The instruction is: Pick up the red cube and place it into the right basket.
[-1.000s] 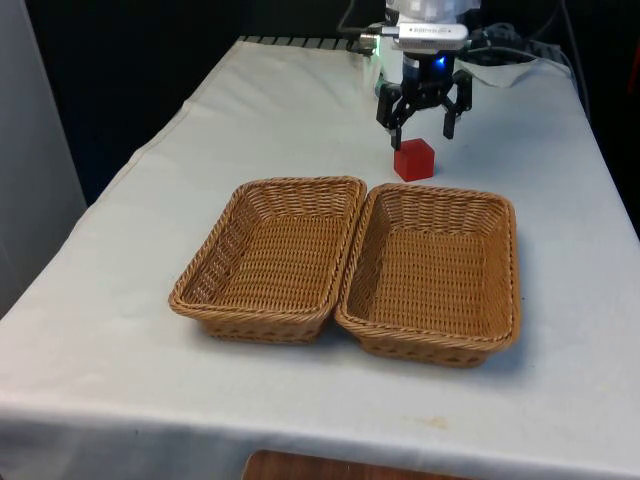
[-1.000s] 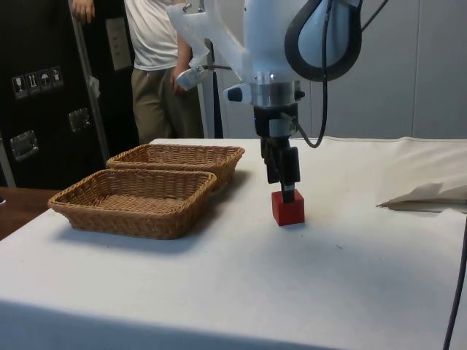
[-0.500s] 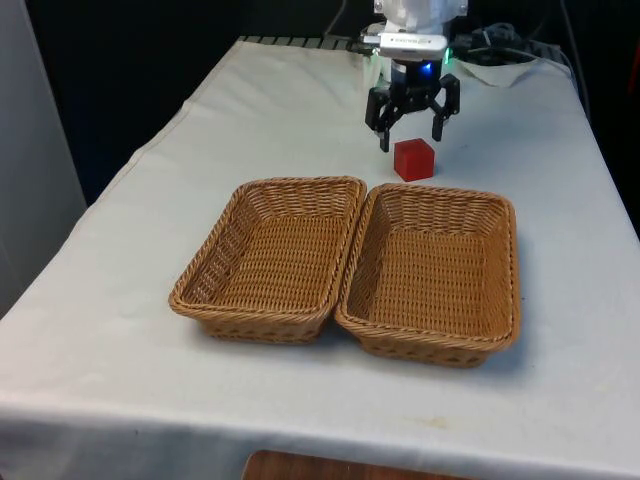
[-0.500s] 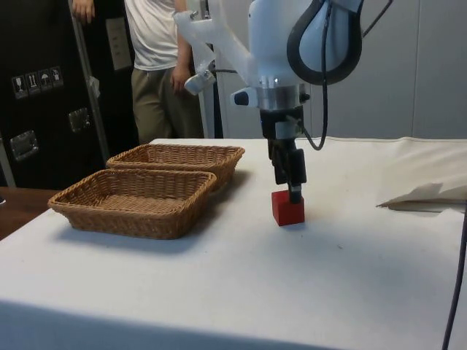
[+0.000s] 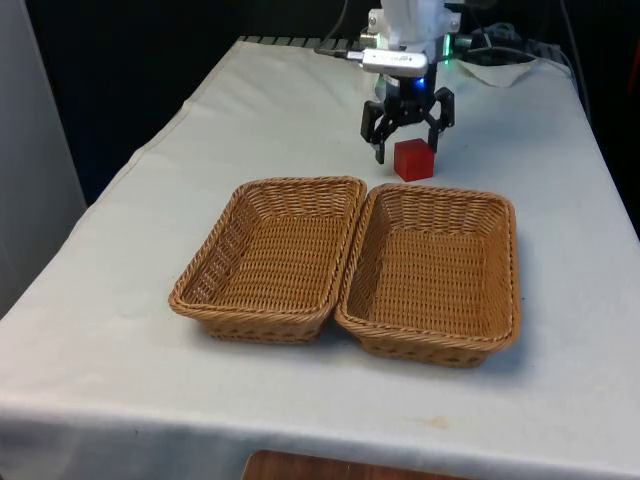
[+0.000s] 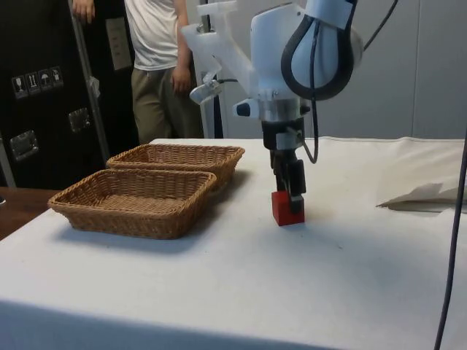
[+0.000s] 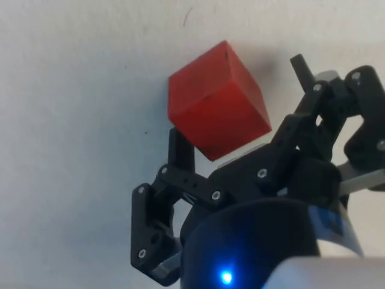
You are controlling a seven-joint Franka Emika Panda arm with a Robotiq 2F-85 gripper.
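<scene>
Two spread fingers straddle red cube (beyond baskets' rims).

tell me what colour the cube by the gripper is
Red. The cube shows best in the wrist view.

Both baskets open-topped

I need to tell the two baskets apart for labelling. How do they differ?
The left basket lies on the front view's left, farther from the red cube; the right basket lies nearer it. Both are empty, brown wicker, rectangular, touching side by side.
</scene>
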